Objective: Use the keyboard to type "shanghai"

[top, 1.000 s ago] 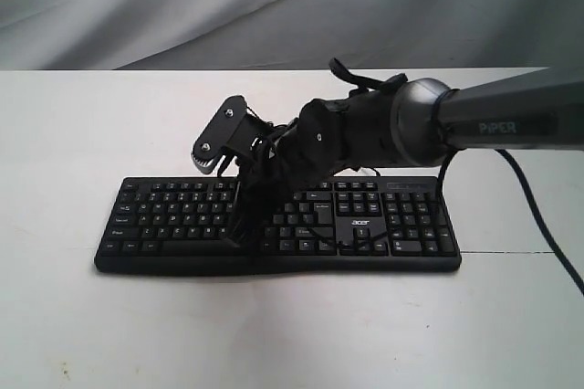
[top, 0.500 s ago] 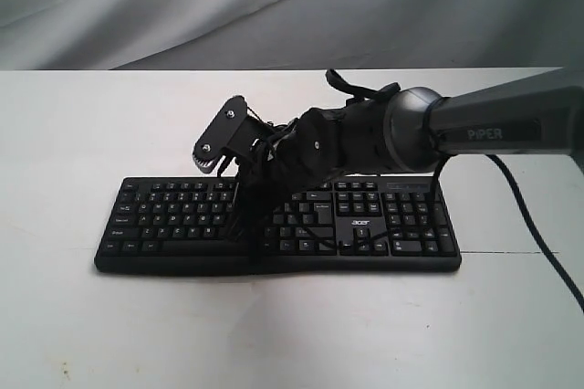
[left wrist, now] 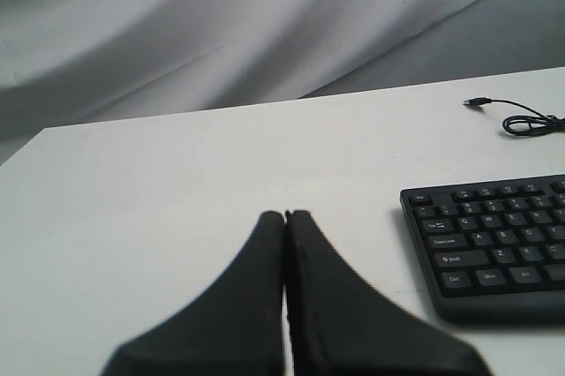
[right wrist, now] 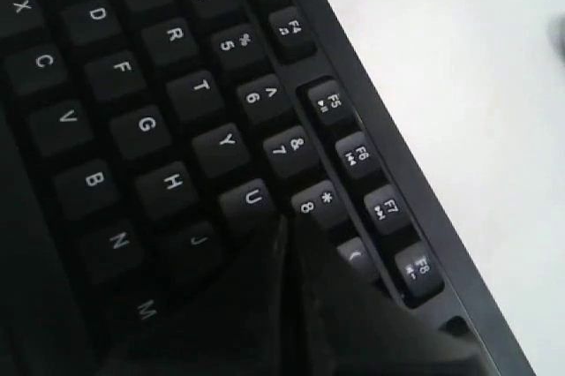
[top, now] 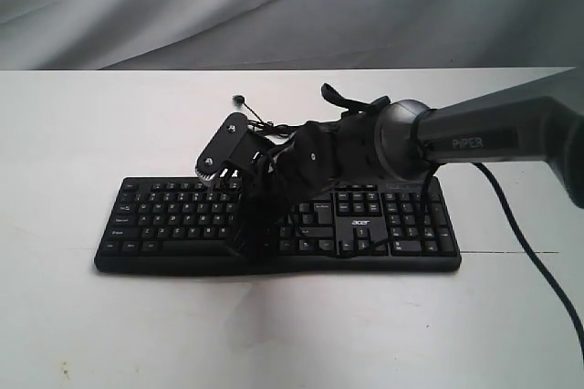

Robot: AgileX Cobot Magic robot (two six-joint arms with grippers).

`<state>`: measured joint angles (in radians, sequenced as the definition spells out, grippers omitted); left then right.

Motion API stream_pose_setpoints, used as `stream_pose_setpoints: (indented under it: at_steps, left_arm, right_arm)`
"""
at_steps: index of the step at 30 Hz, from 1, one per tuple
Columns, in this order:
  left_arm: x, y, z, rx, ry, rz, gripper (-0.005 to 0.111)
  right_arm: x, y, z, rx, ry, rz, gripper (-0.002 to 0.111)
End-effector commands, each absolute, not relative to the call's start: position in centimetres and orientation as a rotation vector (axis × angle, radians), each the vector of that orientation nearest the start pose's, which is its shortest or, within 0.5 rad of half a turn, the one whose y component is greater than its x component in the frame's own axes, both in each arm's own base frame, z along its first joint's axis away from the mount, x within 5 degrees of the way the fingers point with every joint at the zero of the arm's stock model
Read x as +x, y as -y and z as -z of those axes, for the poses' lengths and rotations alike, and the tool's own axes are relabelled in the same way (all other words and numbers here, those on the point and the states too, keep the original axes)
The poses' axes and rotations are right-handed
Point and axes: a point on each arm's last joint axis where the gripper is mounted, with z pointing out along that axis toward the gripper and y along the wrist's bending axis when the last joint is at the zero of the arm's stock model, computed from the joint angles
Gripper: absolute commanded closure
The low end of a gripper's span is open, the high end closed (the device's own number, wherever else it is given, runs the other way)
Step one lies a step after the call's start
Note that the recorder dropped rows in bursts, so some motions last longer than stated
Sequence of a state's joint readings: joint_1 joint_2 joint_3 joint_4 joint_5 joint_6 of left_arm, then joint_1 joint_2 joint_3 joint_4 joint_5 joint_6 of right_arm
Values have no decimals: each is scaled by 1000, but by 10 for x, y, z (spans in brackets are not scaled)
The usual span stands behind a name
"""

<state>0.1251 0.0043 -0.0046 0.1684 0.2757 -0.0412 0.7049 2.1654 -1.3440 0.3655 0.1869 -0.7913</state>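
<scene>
The black keyboard (top: 164,211) lies across the white table, number pad at the right. My right gripper (top: 242,241) reaches over from the right and points down onto the keys near the keyboard's middle. In the right wrist view its jaws (right wrist: 287,221) are shut together with nothing between them, their tip sitting between the U and 8 keys of the keyboard (right wrist: 132,129) and covering the key beside U. My left gripper (left wrist: 284,214) is shut and empty above bare table, off the Esc and Ctrl end of the keyboard (left wrist: 494,244). It does not show in the exterior view.
The keyboard's thin black cable (top: 260,124) lies coiled behind the keyboard, with its plug (top: 239,99) loose on the table; both also show as the cable (left wrist: 530,124) and the plug (left wrist: 479,102). A grey cloth backdrop (top: 274,5) hangs behind the table's far edge.
My right arm has shifted a little left and dropped lower, bringing the shut fingertips down onto the keys. The cable plug behind it has come into sight.
</scene>
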Motion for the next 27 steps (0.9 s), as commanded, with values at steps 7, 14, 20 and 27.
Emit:
stream_pose_setpoints:
  at_steps: [7, 14, 20, 27]
  left_arm:
    - [54, -10, -189, -34, -1750, -208, 107]
    - [54, -10, -189, -34, -1750, -208, 107]
    - [54, -10, -189, -34, -1750, -208, 107]
    - [54, -10, -189, -34, -1750, -208, 107]
  right_arm:
    - [335, -287, -158, -1352, -2010, -200, 108]
    - [302, -242, -222, -1266, -1984, -212, 108]
    - [216, -160, -273, -1093, -1934, -244, 108]
    - [153, -117, -270, -982, -1873, -290, 108]
